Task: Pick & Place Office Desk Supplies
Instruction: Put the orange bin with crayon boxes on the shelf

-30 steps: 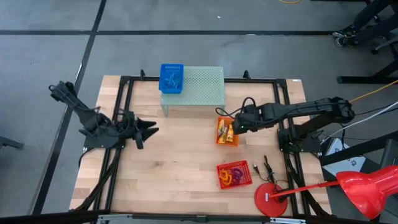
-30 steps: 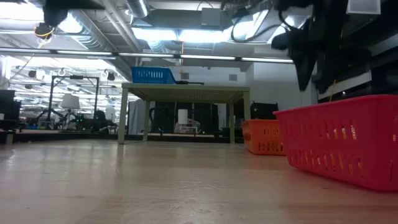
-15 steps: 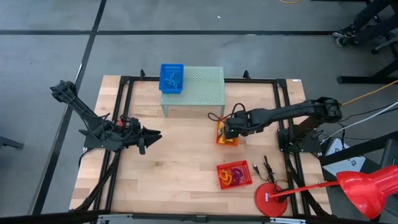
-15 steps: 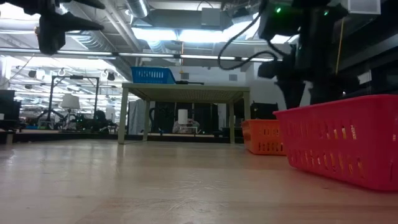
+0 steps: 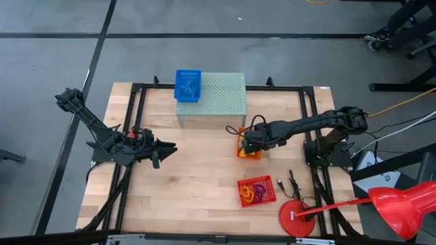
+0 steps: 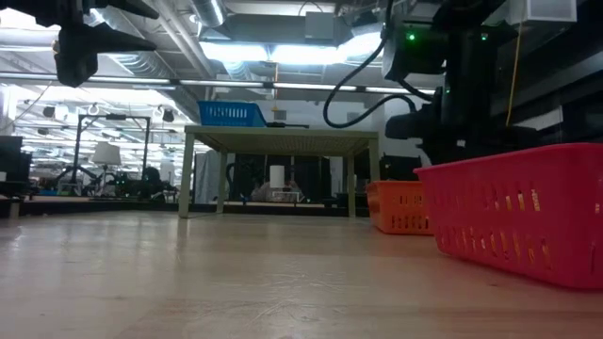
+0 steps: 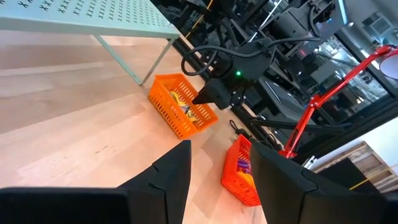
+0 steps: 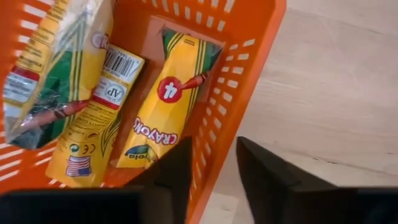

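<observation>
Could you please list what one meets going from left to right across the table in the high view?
Left gripper → blue basket → pale green perforated stand → right gripper over the orange basket → red basket → red round base.

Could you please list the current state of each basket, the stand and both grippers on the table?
orange basket: on the table, holds yellow crayon packs
red basket: on the table, holds coloured loops
blue basket: on the green stand, items inside
green stand: upright
right gripper: open, over the orange basket's rim
left gripper: open, empty, above bare table
</observation>
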Robot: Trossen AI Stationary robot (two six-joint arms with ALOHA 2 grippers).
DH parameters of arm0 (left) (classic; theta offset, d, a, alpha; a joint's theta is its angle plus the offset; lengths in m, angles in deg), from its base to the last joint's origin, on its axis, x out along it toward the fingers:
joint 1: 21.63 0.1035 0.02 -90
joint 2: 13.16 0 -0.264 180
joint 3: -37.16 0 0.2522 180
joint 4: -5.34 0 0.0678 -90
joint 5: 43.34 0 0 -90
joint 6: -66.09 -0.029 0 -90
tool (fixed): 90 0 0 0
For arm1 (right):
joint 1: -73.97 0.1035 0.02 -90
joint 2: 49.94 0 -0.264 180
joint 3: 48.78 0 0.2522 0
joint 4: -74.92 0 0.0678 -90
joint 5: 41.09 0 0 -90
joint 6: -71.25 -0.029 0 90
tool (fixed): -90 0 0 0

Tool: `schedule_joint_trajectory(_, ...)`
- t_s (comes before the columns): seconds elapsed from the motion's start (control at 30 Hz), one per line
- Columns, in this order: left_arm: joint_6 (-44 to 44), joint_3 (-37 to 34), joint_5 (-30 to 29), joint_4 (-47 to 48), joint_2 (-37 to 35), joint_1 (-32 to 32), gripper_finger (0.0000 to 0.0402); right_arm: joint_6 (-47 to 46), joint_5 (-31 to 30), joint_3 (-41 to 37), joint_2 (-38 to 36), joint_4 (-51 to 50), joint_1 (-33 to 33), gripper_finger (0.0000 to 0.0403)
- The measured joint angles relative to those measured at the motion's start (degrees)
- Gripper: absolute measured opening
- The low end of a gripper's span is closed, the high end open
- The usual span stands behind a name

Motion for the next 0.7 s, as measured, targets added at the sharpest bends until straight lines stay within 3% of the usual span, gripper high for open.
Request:
schedule_joint_trajectory(0.23,0.0,0.0,-0.5,0.0,0.0,0.1,0.0161,1.0,-0.1,0.0,0.0,0.3,0.0,0.0019)
schedule_joint_trajectory(0.47,0.8,0.0,-0.7,0.0,0.0,0.2,0.0161,1.5,2.3,0.0,-1.2,0.2,0.3,0.0023)
schedule_joint_trajectory(0.7,1.3,0.0,-0.7,0.0,0.0,0.2,0.0156,-0.2,4.4,4.0,-7.1,-0.2,4.0,0.0012)
